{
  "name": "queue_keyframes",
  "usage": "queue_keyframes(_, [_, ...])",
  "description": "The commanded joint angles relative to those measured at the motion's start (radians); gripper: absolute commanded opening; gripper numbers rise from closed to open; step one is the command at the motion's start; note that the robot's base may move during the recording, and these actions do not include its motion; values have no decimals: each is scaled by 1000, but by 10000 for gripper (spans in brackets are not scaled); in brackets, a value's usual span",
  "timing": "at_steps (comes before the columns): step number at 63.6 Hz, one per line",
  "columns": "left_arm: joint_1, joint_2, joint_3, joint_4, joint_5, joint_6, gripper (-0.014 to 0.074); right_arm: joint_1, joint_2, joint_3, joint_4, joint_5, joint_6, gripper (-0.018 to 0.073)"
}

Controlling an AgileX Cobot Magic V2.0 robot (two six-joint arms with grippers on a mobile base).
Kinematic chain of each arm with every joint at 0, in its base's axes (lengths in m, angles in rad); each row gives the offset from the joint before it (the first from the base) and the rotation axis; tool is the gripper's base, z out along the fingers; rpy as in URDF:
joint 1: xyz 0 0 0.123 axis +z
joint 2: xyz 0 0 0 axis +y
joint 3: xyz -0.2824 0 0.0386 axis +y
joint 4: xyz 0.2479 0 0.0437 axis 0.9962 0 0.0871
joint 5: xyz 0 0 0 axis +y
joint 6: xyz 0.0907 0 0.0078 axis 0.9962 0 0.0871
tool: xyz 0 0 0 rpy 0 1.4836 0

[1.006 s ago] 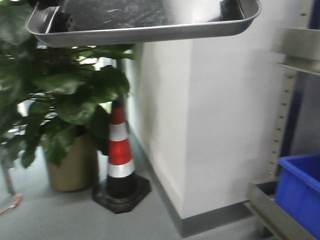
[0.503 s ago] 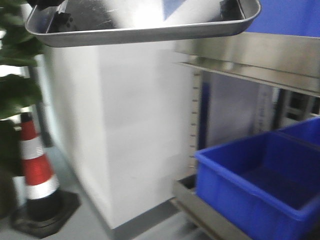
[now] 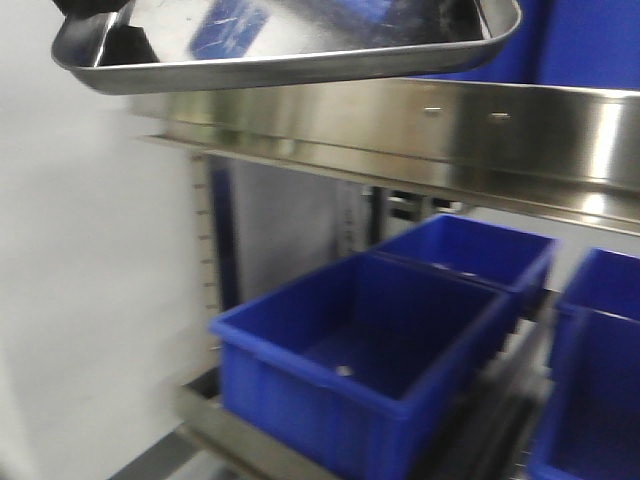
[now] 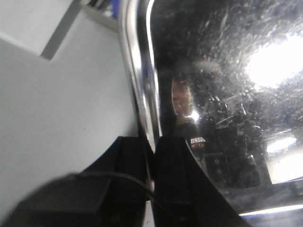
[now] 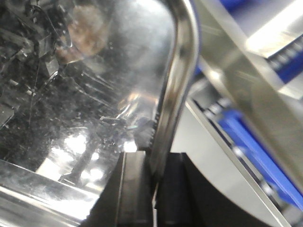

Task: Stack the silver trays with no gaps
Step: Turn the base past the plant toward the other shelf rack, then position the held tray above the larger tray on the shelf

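One silver tray [image 3: 290,55] hangs in the air at the top of the front view, carried level by both grippers. My left gripper [image 4: 152,151] is shut on the tray's left rim [image 4: 137,71], one finger inside the pan and one outside. My right gripper [image 5: 154,163] is shut on the tray's right rim [image 5: 177,80] in the same way. In the front view the grippers show only as dark shapes at the tray's two upper corners. The mirror-shiny tray floor [image 4: 227,94] fills the right part of the left wrist view. No other silver tray is in view.
A long steel shelf rail [image 3: 420,135] runs just behind and below the tray. Deep blue bins [image 3: 370,350] stand on the lower shelf, with more at the right [image 3: 590,370]. A white wall [image 3: 80,300] stands at the left. Grey floor [image 4: 61,109] lies below.
The view has swung right: the plant and traffic cone have left the frame, and the steel shelf and blue bins have come to the middle. The tray stays held in both grippers.
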State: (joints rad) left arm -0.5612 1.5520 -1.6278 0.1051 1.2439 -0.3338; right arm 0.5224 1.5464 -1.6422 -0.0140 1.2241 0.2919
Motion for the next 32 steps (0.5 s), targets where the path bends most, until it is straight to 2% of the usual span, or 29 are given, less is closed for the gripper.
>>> queue_keyframes(1, [-6, -37, -31, 19, 53, 25, -48, 4, -53, -29, -10, -59, -18, 57])
queue_keyframes(32, [-6, -37, -31, 20, 53, 25, -48, 4, -53, -29, -10, -59, -18, 57])
